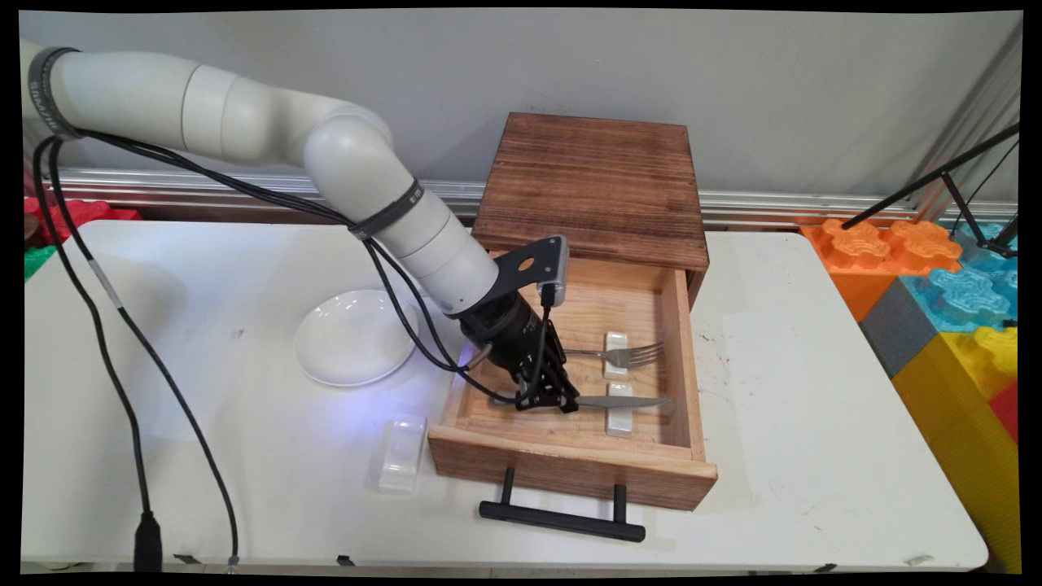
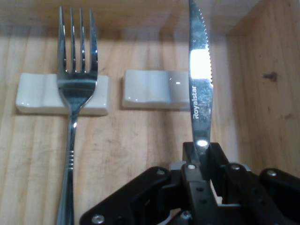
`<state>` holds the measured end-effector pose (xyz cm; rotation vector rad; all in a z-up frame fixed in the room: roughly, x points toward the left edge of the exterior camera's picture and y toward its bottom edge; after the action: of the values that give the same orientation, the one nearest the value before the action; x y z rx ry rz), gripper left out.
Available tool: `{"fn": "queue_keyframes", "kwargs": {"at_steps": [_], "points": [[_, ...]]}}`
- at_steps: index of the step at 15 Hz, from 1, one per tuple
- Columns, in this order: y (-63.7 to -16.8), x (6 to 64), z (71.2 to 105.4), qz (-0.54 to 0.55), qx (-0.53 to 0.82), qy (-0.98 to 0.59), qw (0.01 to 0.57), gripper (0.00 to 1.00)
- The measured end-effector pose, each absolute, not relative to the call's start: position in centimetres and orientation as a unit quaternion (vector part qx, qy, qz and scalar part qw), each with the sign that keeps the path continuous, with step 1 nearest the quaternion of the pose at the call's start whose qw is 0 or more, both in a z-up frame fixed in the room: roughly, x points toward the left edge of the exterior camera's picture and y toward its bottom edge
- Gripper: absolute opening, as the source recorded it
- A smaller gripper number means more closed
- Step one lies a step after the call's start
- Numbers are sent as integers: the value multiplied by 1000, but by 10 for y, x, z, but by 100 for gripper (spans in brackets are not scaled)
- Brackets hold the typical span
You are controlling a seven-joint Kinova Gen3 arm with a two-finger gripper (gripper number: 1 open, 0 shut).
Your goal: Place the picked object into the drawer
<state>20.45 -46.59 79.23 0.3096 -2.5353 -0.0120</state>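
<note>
Gripper [image 1: 560,400] inside the open wooden drawer [image 1: 684,342], pinching the knife [image 2: 199,84] by its handle, blade across a white rest [image 2: 147,89]. Beside it, fork [image 2: 75,93] on another rest [image 2: 35,96]. White plate [image 1: 354,335] on table [image 1: 814,423].

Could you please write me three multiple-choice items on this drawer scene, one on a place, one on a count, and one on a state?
1. Where does the fork lie?
A. on the plate
B. in the open drawer, across a white rest
C. on the cabinet top

2. How many white rests are inside the drawer?
A. one
B. two
C. four

3. What is the gripper doing?
A. shut on the knife
B. open above the fork
C. holding the drawer handle

Answers: 1 B, the fork's neck crosses a rest in the drawer. 2 B, two sit side by side. 3 A, the fingers clamp the knife's handle.
</note>
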Motion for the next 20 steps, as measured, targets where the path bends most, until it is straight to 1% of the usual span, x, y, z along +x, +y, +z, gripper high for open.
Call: {"fn": "queue_keyframes", "kwargs": {"at_steps": [18,19,20], "points": [[-466,208,773,-3,121,-951,286,0],[-466,208,772,-2,120,-951,286,100],[-467,208,772,-1,119,-951,287,100]]}}
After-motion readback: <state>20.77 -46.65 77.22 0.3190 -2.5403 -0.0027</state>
